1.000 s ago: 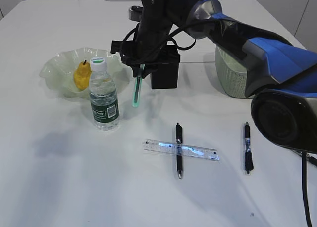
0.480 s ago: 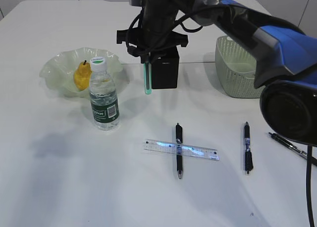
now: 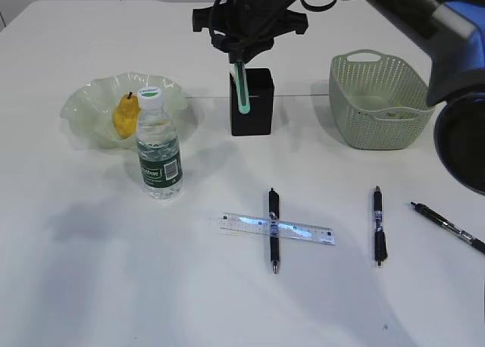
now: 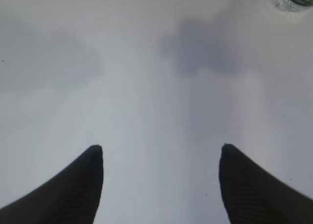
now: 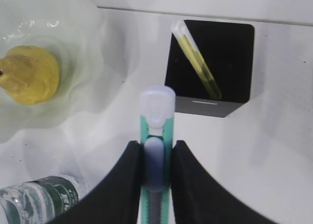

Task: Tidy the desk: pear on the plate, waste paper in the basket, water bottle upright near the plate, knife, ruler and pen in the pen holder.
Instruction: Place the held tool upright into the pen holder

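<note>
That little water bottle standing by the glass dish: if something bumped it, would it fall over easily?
Probably fairly easily. The water bottle stands tall and narrow on a small base, so a knock near its cap could tip it. It looks nearly full, which likely steadies it somewhat. Once down, its round body would probably roll, perhaps toward the plate close behind it.

Right pincer (image 5: 156, 158) points down, pinched narrow; left pincer (image 4: 160, 158) gapes wide.

Colours on a white table (image 3: 91, 286).
A yellow-orange pear (image 3: 125, 114) on a translucent pale-green plate (image 3: 79, 108); clear water bottle (image 3: 159, 154) with dark green label; matte black pen holder (image 3: 251, 112); sage-green woven-look basket (image 3: 379, 101); green-and-white knife (image 5: 156, 136); clear ruler (image 3: 303, 230); black pens (image 3: 273, 229).
</note>
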